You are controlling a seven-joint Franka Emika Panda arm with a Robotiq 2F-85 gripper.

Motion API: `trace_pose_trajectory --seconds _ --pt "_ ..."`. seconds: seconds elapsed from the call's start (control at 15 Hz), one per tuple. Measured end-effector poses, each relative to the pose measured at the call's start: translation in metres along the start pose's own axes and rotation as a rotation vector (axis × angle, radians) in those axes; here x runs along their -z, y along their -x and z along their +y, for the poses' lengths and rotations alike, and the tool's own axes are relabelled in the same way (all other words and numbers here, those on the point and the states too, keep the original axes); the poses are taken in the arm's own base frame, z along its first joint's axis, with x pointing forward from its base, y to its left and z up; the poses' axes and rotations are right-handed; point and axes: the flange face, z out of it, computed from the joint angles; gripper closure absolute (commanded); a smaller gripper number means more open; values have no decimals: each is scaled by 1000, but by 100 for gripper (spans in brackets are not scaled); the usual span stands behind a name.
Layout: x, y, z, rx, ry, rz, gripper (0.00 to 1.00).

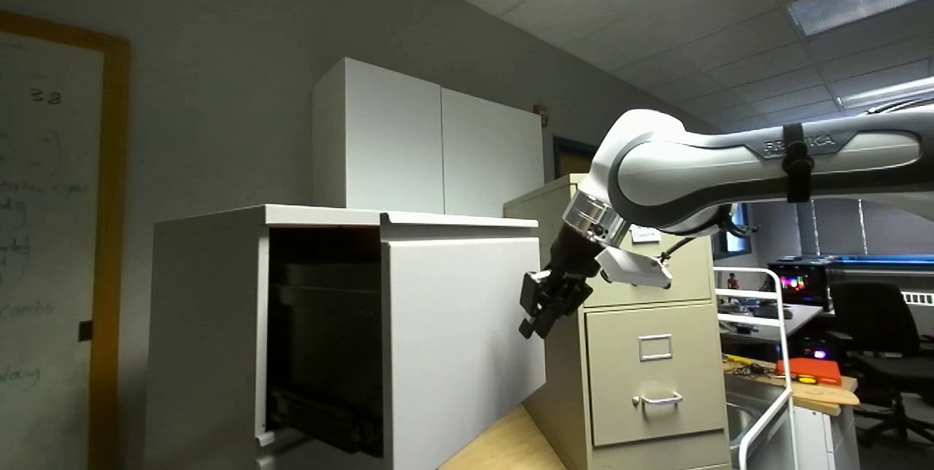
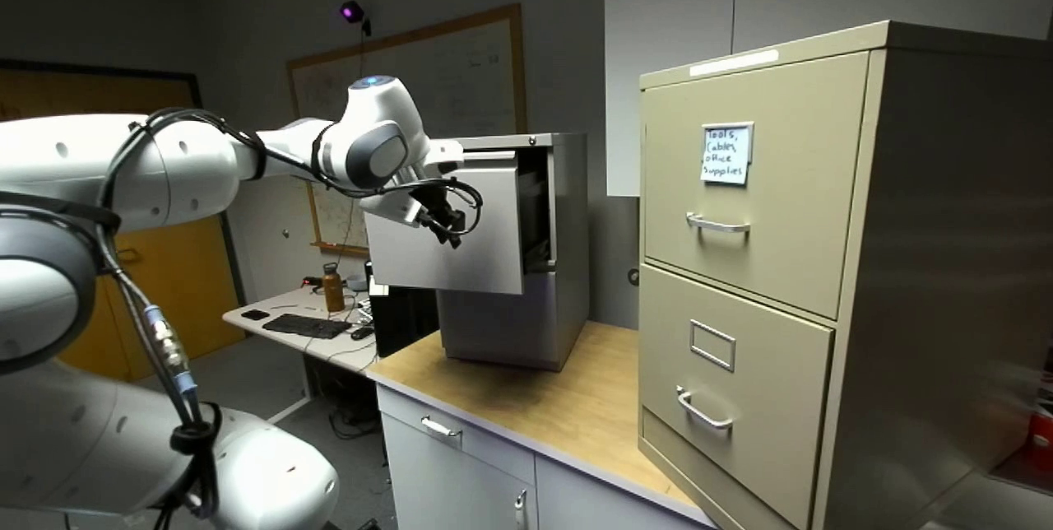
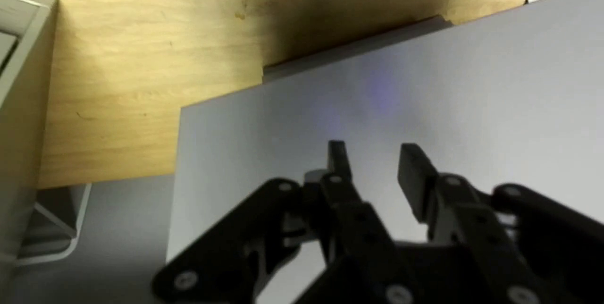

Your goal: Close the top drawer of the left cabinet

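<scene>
Jutting from left cabinet (image 1: 204,324) in exterior view, top drawer (image 1: 463,331) was seen just ahead of claw (image 1: 535,330), contact untellable. In exterior view, arm (image 2: 189,172) was stretched toward it, angled down at end. In wrist view, pale front panel (image 3: 292,122) was spread crosswise beyond fingers (image 3: 337,153) held moderately apart.

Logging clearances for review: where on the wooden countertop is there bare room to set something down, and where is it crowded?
Free: the wooden countertop between the left cabinet and the beige filing cabinet; also the strip before the left cabinet's lower front, partly overhung by the open top drawer. Crowded: before that drawer's face, where the gripper hangs.
</scene>
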Motion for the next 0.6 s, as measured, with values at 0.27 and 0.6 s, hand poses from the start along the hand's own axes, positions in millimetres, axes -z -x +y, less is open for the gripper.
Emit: trace_pose_trajectory --seconds 0.27,0.6 --pt "13 -9 -33 58 -29 134 100" --pt "17 -16 -57 92 -79 201 100"
